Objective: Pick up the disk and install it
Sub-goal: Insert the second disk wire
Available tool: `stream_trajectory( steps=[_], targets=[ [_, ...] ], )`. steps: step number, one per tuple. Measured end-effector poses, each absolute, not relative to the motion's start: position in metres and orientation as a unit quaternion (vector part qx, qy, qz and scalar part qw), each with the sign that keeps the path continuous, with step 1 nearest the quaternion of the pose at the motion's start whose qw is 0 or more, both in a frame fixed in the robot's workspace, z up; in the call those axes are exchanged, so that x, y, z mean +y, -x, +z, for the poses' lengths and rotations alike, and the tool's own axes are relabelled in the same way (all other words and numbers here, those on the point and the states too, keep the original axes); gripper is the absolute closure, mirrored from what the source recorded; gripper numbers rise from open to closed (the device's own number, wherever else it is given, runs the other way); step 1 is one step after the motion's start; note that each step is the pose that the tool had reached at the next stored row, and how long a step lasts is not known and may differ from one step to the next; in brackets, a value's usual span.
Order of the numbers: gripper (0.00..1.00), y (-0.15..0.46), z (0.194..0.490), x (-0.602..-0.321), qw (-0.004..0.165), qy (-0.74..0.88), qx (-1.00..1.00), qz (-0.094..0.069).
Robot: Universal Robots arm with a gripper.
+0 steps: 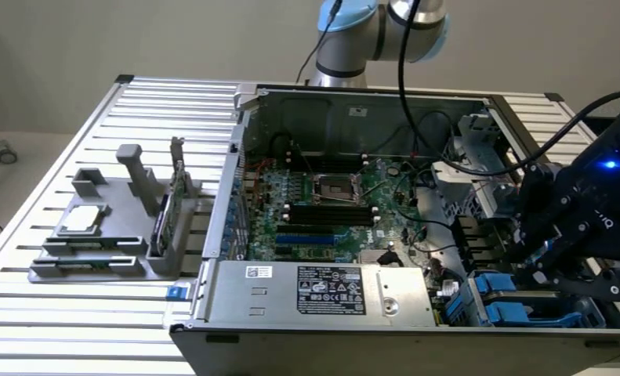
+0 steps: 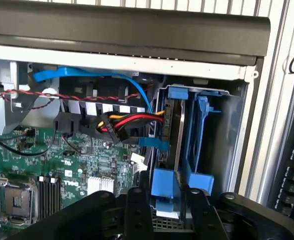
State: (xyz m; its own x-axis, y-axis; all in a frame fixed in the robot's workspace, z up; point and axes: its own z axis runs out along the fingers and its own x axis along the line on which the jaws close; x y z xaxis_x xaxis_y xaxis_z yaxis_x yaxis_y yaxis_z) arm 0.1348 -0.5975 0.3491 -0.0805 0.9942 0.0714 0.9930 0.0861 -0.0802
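Disk (image 2: 170, 150) already down in the drive bay (image 2: 221, 130) w/ fingers (image 2: 137, 210) closing above it – nearly seated, already released.

Arm (image 1: 378, 35) reaches over from the far side, wrist down low at exterior view's right. Gripper (image 2: 169, 202) pointing down, black fingers (image 2: 137, 210) either side of a blue part, not clamped.
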Motion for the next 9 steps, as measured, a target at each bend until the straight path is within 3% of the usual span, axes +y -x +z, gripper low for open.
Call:
stream_trajectory(
  steps=[5,9],
  targets=[
    [0.89,-0.1238,0.3525,-0.5975,0.053,0.675,-0.736,0.006],
    [0.89,-0.1228,0.3548,-0.5974,0.054,0.675,-0.736,0.005]
  ],
)
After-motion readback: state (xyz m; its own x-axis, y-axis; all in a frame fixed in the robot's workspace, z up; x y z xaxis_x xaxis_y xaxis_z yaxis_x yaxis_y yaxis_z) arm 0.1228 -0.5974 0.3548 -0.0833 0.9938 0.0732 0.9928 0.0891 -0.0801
